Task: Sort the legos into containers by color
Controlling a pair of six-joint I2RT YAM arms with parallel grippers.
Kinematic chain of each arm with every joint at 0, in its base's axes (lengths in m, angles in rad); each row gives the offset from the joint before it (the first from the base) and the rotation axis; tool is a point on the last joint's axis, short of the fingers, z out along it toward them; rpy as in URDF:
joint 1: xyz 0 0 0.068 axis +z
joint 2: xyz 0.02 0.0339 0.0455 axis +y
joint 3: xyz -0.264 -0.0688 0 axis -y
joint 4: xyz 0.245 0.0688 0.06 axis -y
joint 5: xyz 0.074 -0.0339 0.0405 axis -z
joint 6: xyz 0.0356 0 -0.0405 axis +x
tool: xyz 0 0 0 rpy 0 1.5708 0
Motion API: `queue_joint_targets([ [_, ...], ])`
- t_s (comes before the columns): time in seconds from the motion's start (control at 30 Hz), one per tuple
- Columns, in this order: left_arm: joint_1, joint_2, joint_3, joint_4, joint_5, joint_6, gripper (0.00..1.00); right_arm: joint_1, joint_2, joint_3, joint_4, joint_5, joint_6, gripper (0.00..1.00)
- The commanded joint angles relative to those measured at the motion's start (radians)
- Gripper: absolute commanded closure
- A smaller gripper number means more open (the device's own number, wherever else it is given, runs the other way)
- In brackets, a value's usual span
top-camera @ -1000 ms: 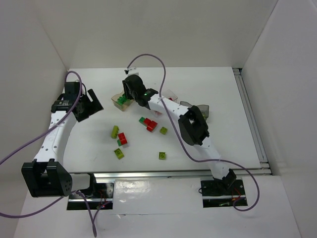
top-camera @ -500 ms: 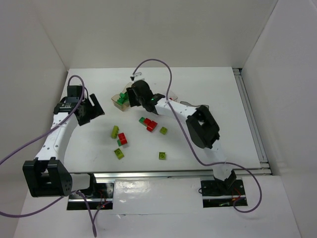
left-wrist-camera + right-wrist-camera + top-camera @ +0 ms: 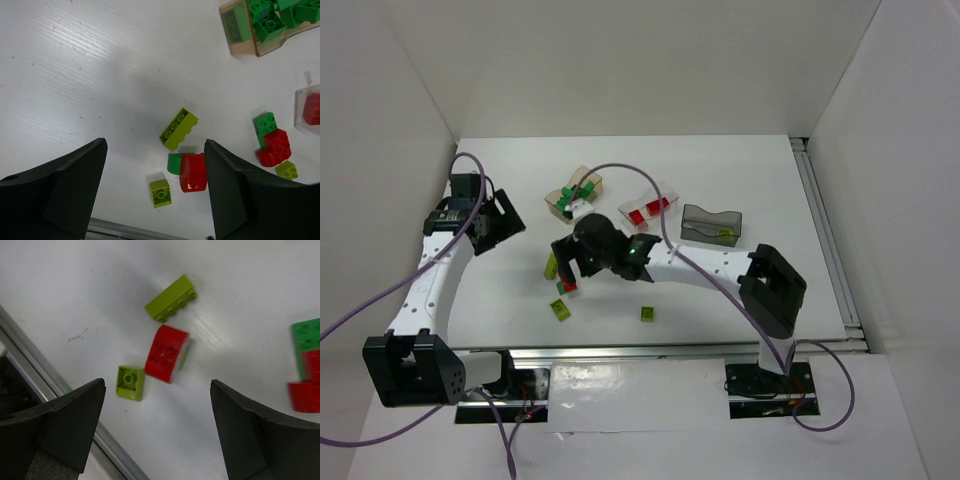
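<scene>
The right gripper (image 3: pixel 157 400) had its fingers spread wide with nothing between them, poised above a red brick (image 3: pixel 166 360) with a rounded top. The left gripper (image 3: pixel 155 150) was spread and empty too, out to the left of the tan tray (image 3: pixel 234 27) and a little nearer the arm bases.

The red brick lay on the table (image 3: pixel 760 290), nearer the bases than the tan tray. A long yellow-green brick (image 3: pixel 171 297) sat just beside it on the tray side, and a small yellow-green brick (image 3: pixel 131 382) sat just beside it on the base side. A dark green and red cluster (image 3: pixel 270 142) rested to the right of these, also short of the tan tray. That tray held dark green bricks (image 3: pixel 270 22). The clear tray (image 3: pixel 298 100) to its right held red ones. The grey tray (image 3: pixel 700 218), farther right again, seemed to hold one yellow-green piece.

The bricks looked light, rigid and hard to damage, with smooth plastic sides that could slip. The red one's curved top would give poor purchase, so its two flat side faces seemed the better hold. With its neighbours so close, descending fingers might nudge them.

No brand, label or writing could be read; any stud lettering was too small to see.
</scene>
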Motion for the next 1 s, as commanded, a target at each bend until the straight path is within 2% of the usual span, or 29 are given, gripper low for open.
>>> queue_joint_targets([
  [0.0, 0.006, -0.033, 0.057, -0.011, -0.024, -0.013, 0.12, 0.056, 0.052, 0.008, -0.037, 0.003, 0.070, 0.07],
  [0.1, 0.006, -0.042, 0.057, -0.011, -0.012, -0.013, 0.12, 0.080, 0.116, 0.055, -0.054, 0.046, 0.070, 0.03],
  [0.2, 0.006, -0.052, 0.057, -0.011, -0.003, -0.013, 0.12, 0.089, 0.159, 0.092, -0.063, 0.077, 0.061, 0.03],
  [0.37, 0.006, -0.052, 0.047, -0.011, -0.003, -0.013, 0.12, 0.089, 0.233, 0.111, -0.023, 0.109, 0.052, 0.16],
  [0.53, 0.006, -0.052, 0.047, -0.011, -0.003, -0.013, 0.12, 0.089, 0.274, 0.161, -0.003, 0.120, 0.043, 0.24],
  [0.6, 0.006, -0.052, 0.047, -0.011, 0.007, -0.004, 0.12, 0.089, 0.284, 0.175, -0.003, 0.129, 0.034, 0.30],
  [0.7, 0.006, -0.052, 0.047, -0.011, 0.007, -0.004, 0.12, 0.089, 0.284, 0.184, -0.003, 0.141, 0.034, 0.49],
  [0.73, 0.006, -0.052, 0.047, -0.011, 0.007, 0.005, 0.12, 0.089, 0.284, 0.184, -0.014, 0.150, 0.034, 0.60],
  [0.77, 0.006, -0.042, 0.047, -0.011, 0.017, 0.006, 0.12, 0.089, 0.284, 0.193, -0.023, 0.162, 0.046, 0.65],
  [0.87, 0.006, -0.042, 0.047, -0.001, 0.063, 0.054, 0.12, 0.089, 0.241, 0.184, -0.036, 0.185, 0.046, 0.78],
  [0.97, -0.003, -0.067, 0.047, 0.033, 0.146, 0.087, 0.11, 0.029, 0.155, 0.143, -0.036, 0.137, 0.046, 0.85],
])
